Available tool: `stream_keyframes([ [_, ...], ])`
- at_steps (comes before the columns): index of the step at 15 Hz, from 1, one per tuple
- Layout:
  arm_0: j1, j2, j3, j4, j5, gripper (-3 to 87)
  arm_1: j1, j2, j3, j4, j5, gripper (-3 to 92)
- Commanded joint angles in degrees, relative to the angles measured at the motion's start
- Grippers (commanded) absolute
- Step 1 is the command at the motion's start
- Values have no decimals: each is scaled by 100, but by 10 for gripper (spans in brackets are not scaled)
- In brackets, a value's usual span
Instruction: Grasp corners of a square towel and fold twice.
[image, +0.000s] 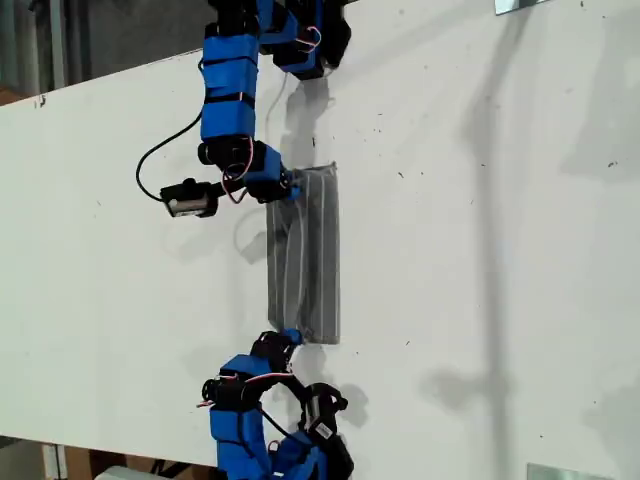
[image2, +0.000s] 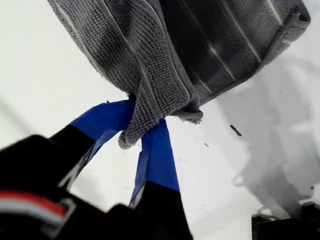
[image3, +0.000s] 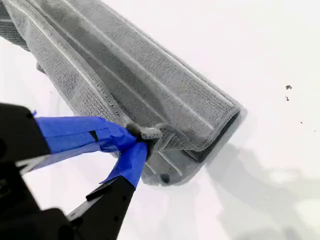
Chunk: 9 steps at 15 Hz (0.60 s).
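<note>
Towel (image: 305, 255) found near the centre of the white surface (image: 480, 250) in the exterior view, lying as a narrow doubled strip with its long axis running from 12 o'clock to 6 o'clock. Closed on a corner (image2: 131, 136) of the cloth: my first gripper (image2: 145, 120), blue-taped fingers pressed together with fabric bunched between them. Likewise clamped on a corner (image3: 150, 133): my second gripper (image3: 140, 137), tips meeting on the hem beside a rolled fold. In the exterior view, arm at 12 o'clock (image: 228, 100) and arm at 6 o'clock (image: 245, 420) seen reaching to opposite ends of the strip, each touching its 9 o'clock edge. Assignment of first and second to these arms not possible from the wrist views. Judged as the first fold in hand, with layers stacked but corners not yet let go; second fold not yet done, given the long, narrow shape. Next move judged to call for setting the held edge flush on the layer beneath, opening both grippers without dragging cloth, then regrasping for a fold across the short axis. Risk noted: soft fabric clinging to the tape on release.
</note>
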Motion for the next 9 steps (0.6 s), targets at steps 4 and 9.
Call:
stream_keyframes([
  [4, -1336, -325, 404, -826, 914, -1, 1213, -1274, -281, -492, -1028, -1],
  [9, -1986, -1292, 448, -1090, 1283, -1, 1415, -1758, -729, -360, -1283, -1],
])
